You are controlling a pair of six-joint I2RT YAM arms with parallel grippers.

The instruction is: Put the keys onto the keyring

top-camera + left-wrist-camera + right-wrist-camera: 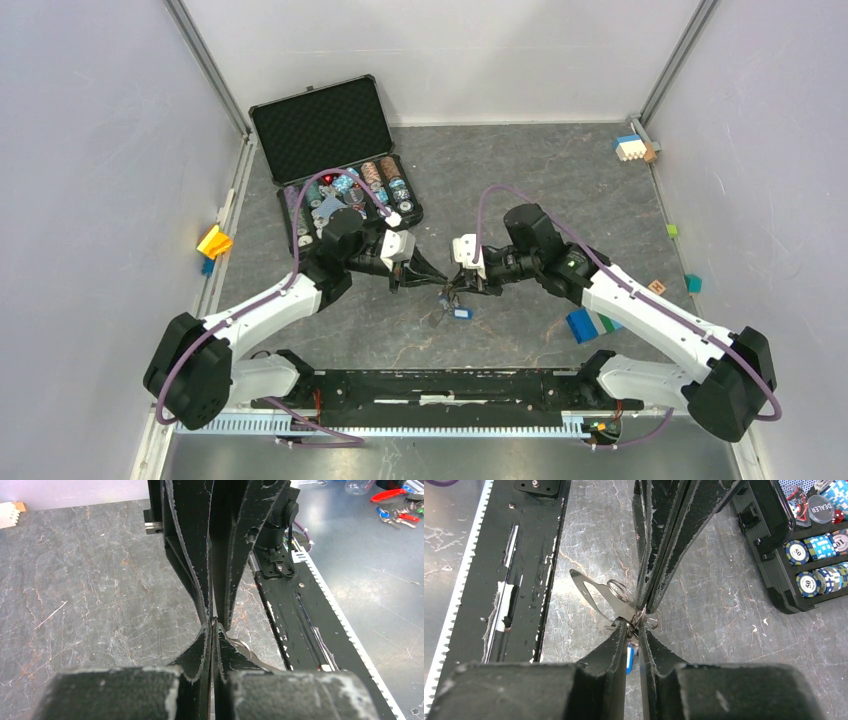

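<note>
Both closed mid-table, left gripper (644,605) pinching the keyring (620,590), right gripper (634,630) pinching a key (591,587), blue tag (629,657) beneath: you should feed the key's hole along the split coil slowly, without regripping

Between left hand (436,284) and right hand (464,288) sit keys (460,312), before case (320,125).

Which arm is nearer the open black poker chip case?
Left. The left arm has its wrist at the front edge of the black chip case; the right arm lies farther right, apart from it.
</note>
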